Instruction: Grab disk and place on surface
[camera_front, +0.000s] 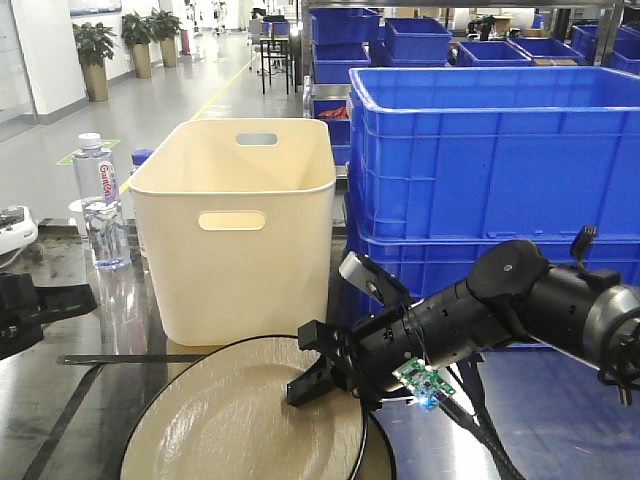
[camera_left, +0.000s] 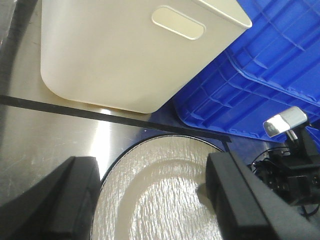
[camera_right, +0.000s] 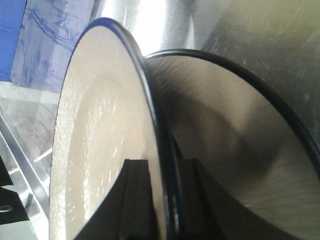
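Observation:
The disk is a cream plate with a dark rim (camera_front: 240, 420), held up over a second plate in front of the bin. My right gripper (camera_front: 318, 378) is shut on the plate's right rim; in the right wrist view its fingers (camera_right: 137, 200) pinch the rim of the plate (camera_right: 105, 130), with the second plate beneath it. The held plate is at an angle to the one beneath, so it seems slightly tilted. My left gripper (camera_left: 150, 165) hangs open to the left of the plate (camera_left: 160, 195), holding nothing. A black tape line (camera_left: 75, 111) runs between plate and bin.
A cream plastic bin (camera_front: 235, 225) stands just behind the plate. Stacked blue crates (camera_front: 490, 160) fill the right side behind my right arm. A water bottle (camera_front: 100, 200) stands at the left of the bin. Black arm parts (camera_front: 30, 310) sit at the left edge.

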